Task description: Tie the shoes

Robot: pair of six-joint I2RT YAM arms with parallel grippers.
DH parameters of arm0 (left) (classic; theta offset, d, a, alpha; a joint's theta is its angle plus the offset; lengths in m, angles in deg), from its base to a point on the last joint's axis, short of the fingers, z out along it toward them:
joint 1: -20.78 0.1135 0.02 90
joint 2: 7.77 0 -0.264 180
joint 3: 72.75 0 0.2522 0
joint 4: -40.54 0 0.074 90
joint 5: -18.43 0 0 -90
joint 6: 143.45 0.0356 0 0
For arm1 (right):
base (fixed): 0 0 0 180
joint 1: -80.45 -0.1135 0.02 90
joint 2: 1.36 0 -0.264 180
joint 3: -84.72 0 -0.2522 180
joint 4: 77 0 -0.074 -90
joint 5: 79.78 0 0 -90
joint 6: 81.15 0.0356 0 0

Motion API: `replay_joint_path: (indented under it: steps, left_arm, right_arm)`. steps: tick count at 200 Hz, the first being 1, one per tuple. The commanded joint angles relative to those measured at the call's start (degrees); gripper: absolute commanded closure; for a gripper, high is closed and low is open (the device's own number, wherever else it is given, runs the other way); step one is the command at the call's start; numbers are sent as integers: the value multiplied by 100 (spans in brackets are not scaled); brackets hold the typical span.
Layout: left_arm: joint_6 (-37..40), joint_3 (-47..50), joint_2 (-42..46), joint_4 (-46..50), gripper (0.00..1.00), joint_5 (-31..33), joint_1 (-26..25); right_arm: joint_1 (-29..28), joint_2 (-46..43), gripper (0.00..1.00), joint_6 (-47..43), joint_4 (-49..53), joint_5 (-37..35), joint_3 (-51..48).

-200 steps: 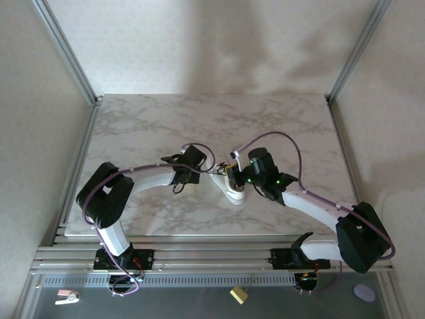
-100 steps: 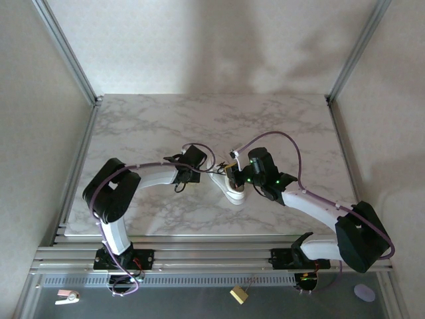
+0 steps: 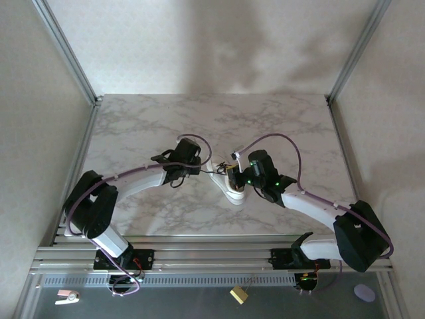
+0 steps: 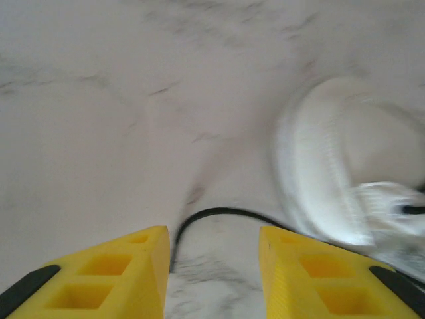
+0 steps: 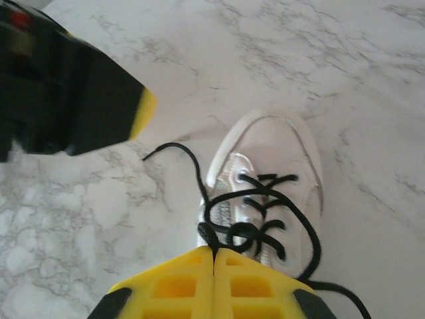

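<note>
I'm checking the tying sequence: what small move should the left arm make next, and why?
Probably ease the left gripper forward and close on the loose lace end: its fingers stand open with that black lace curving across just ahead of them, while the right gripper is shut on the lace at the white sneaker.

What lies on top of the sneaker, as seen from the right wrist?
Black laces cross the top of the sneaker. The right gripper, shut on the laces, covers the shoe's near end, so the opening there is hidden.
</note>
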Motion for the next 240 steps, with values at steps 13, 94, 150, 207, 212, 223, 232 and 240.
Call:
replay_joint_path:
  steps: [13, 94, 150, 207, 212, 223, 232, 240]
  left_arm:
    - [-262, -315, -132, -561, 62, -1525, 28]
    - [-1064, -556, -783, -763, 67, -2492, -59]
    - [-1133, -657, -1033, -756, 69, -2579, -157]
    - [-1152, -679, -1125, -760, 74, -2645, -183]
    - [-1163, -671, -1122, -777, 75, -2650, -183]
    - [-1177, -653, -1113, -810, 76, -2661, -183]
    - [-1183, -649, -1108, -840, 78, -2670, -183]
    - [-1200, -642, -1081, -862, 80, -2670, -183]
  right_arm:
    - [19, -22, 100, 612, -364, -611, -261]
    - [22, -16, 100, 735, -482, -566, -314]
    - [20, -49, 100, 717, -461, -571, -332]
    - [18, -123, 100, 687, -408, -602, -359]
    - [18, -119, 100, 691, -404, -601, -358]
    - [16, -114, 100, 689, -412, -596, -358]
    - [18, -100, 100, 689, -425, -584, -358]
    - [20, -93, 100, 691, -430, -576, -358]
